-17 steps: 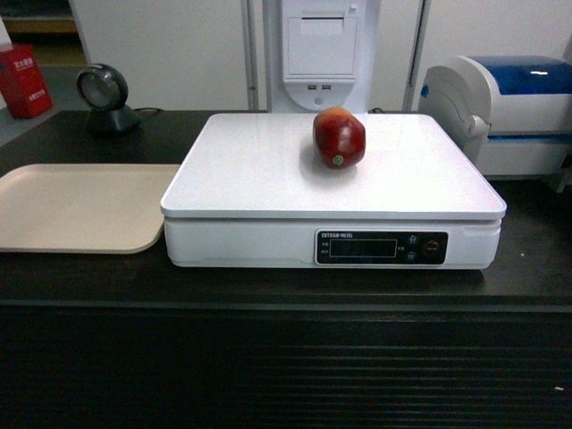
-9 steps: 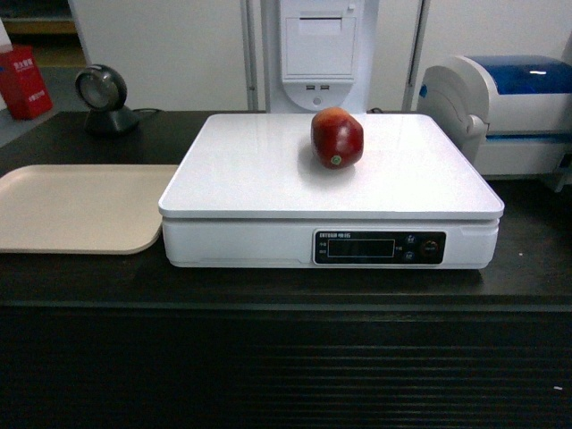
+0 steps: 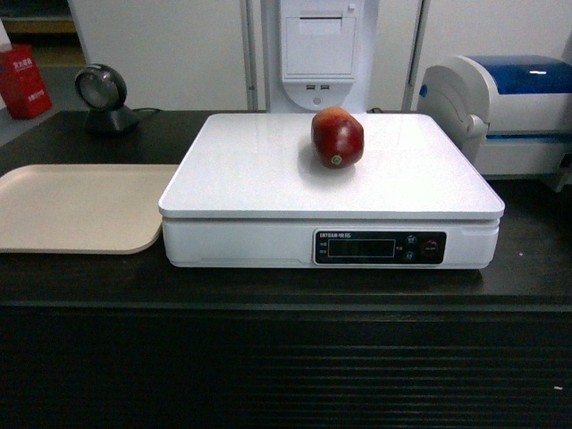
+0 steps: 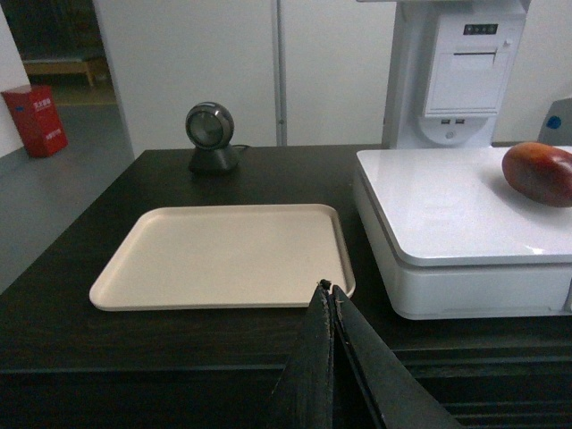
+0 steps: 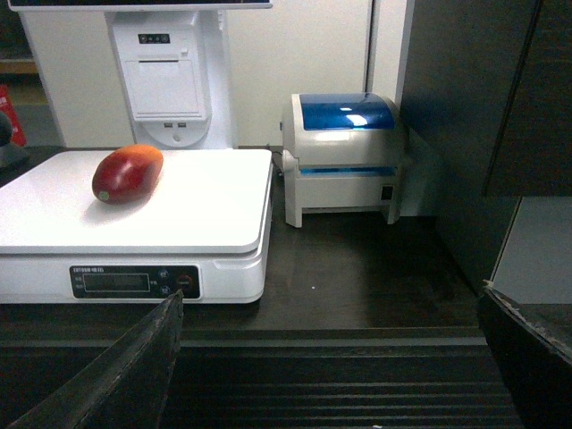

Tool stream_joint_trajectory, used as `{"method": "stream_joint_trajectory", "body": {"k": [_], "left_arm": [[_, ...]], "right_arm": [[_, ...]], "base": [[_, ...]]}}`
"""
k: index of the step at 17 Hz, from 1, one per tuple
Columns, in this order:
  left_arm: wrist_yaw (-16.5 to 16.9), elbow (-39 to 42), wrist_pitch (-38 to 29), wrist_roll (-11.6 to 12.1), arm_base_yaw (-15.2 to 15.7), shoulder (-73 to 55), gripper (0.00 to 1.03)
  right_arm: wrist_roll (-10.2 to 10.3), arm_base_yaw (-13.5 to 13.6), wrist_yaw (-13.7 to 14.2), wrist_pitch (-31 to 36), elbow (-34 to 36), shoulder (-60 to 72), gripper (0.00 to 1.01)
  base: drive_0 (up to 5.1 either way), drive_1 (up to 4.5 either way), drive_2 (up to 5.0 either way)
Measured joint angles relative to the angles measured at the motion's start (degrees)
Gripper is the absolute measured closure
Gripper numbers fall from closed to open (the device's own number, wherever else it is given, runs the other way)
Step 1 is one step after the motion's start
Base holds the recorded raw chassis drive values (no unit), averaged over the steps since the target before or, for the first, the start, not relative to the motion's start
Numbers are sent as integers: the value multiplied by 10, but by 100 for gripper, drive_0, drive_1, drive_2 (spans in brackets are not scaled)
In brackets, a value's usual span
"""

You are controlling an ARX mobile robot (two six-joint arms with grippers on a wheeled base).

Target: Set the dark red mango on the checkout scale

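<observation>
Mango, dark red mango [image 3: 337,137], lies on scale [image 3: 268,170] top at checkout [image 3: 286,357]. Left gripper [image 4: 329,288] closed, empty; right gripper [image 5: 331,313] wide open, empty.

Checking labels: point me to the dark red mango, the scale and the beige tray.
dark red mango [image 3: 337,138], head view, middle of its skin.
scale [image 3: 259,170], head view, bare top plate left of the fruit.
beige tray [image 4: 223,255], left wrist view, bare floor.

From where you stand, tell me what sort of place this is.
Most likely a shop checkout: a black counter carrying a white scale with a mango on it, a round barcode scanner, and a blue-lidded label printer.
</observation>
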State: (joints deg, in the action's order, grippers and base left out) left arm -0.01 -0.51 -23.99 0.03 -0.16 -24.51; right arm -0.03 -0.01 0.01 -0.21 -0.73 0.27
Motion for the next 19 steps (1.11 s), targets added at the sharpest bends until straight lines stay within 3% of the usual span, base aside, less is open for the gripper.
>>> {"method": "stream_joint_trajectory", "body": {"k": [13, 15, 19], "left_arm": [[0, 0, 141, 0, 0, 146, 101], [2, 0, 241, 0, 0, 215, 101], [0, 0, 243, 0, 0, 239, 101]], "right_arm": [[0, 0, 0, 0, 0, 0, 3], [0, 0, 0, 0, 0, 0, 3], [0, 0, 0, 0, 0, 0, 3]], "base": [[0, 0, 0], [0, 0, 0], [0, 0, 0]]}}
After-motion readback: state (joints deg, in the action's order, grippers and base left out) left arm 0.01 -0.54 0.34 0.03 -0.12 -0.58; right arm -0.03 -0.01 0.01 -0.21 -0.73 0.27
